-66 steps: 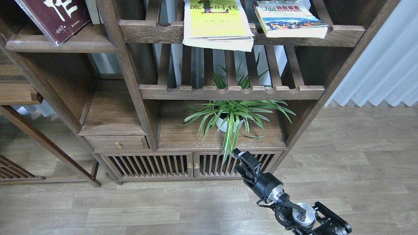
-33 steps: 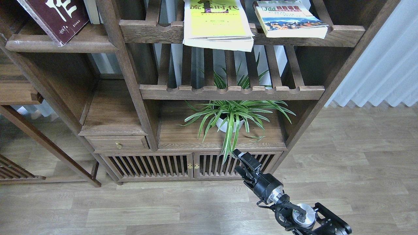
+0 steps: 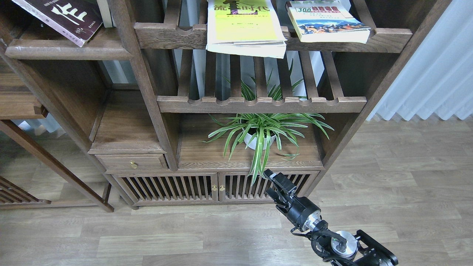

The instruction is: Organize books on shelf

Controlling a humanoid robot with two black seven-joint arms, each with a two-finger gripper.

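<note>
The right pincer hangs low in front of the cabinet doors, at the end of a black arm that enters from the lower right, and it grips nothing; its two fingers are seen dark and close together, so whether they are parted or closed cannot be told. The left pincer is out of sight. Just above the right pincer, the long striped leaves of a potted plant droop over the front edge of a plank, with the tips of the leaves near the fingers. Far above the pincer and to its left, the maroon book with white characters lies tilted on the solid dark shelf, its lower corner near the rounded front edge and its upper part cut off by the top of the view. Well above the pincer and slightly left, the yellow-green book rests on a slatted rack and overhangs the scalloped front rail. High above and a little to the right, the "300" book with the landscape photo lies on the same rack, apart from the yellow-green one. A second slatted rack sits between those books and the plant.
</note>
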